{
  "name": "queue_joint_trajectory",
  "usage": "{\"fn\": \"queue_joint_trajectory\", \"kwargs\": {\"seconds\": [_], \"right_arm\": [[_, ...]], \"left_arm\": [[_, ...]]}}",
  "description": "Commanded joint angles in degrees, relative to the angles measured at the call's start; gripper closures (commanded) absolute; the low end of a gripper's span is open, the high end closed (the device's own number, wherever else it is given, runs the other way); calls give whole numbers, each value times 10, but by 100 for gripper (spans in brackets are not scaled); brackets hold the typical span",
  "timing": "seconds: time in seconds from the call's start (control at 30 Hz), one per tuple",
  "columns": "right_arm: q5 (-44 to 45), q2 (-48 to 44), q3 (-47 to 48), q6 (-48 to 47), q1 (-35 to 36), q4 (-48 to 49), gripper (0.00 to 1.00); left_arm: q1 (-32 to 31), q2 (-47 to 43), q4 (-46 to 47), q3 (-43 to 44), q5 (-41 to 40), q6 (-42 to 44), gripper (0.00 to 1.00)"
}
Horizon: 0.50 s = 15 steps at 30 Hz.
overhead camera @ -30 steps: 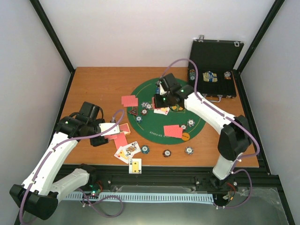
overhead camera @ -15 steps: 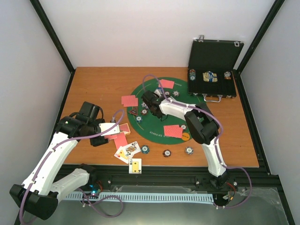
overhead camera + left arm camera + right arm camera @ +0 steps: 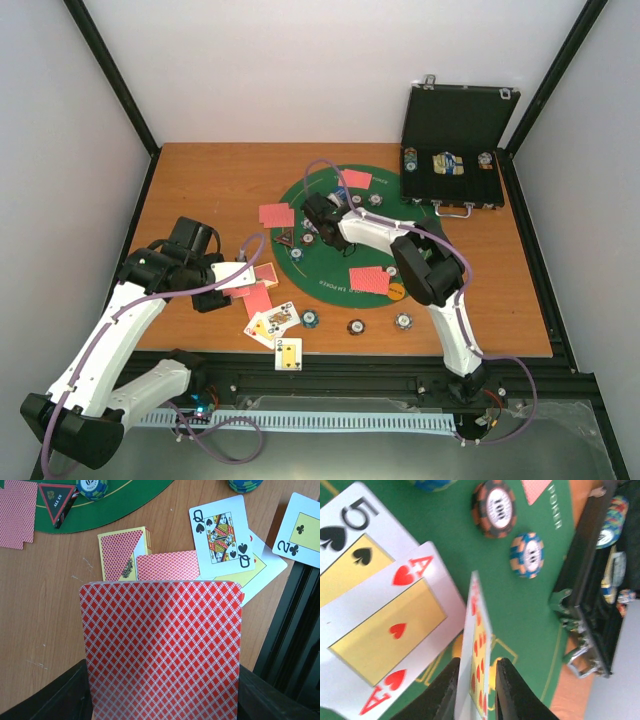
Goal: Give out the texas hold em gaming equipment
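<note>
1. Top view: compared with a second ago, we see the right arm swung over the middle-right of the green mat (image 3: 330, 288). Its elbow is now folded, and the right gripper (image 3: 320, 218) sits low over the mat's left part. A red-backed card (image 3: 357, 178) now shows on the mat's far side, where the arm had covered it. The left gripper (image 3: 220, 280) has not moved and hangs left of the mat over the wooden table (image 3: 200, 180). Three poker chips (image 3: 356, 326) lie in a row on the wood just off the mat's near edge. An orange disc (image 3: 396, 292) sits at that rim, and the open black case (image 3: 455, 150) stands at the far right.
2. Left wrist view: we find the claw pressed onto a held card (image 3: 162, 650), whose red diamond-patterned back fills the lower frame. Beyond it lie a card box (image 3: 122, 552) and, face up, the queen of spades (image 3: 220, 535) and the two of clubs (image 3: 299, 532). The dark red-edged triangle (image 3: 57, 502) rests on the mat's edge.
3. Right wrist view: the fingers (image 3: 442, 692) let go of a hearts card (image 3: 477, 655) that stands edge-on above the mat. Beside it lie the face-up ace of hearts (image 3: 395, 630) and five of spades (image 3: 350, 545). Two striped chips (image 3: 526, 555) lie farther on, toward the case.
</note>
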Motion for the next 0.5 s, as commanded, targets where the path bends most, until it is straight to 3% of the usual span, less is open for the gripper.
{"fn": "queue_joint_trajectory", "kwargs": {"seconds": [0.0,0.3,0.47], "right_arm": [[-66,-7,-25,33,-2,-17,75],[-145,-83,-78,52,-2,-8,59],[-250,-151,-78,86,-2,-9,39]], "left_arm": [[1,-7,-5,27,9,2,73],[1,-2,-7,34,10,2,73],[1,-2,-10,37,10,1,73]]}}
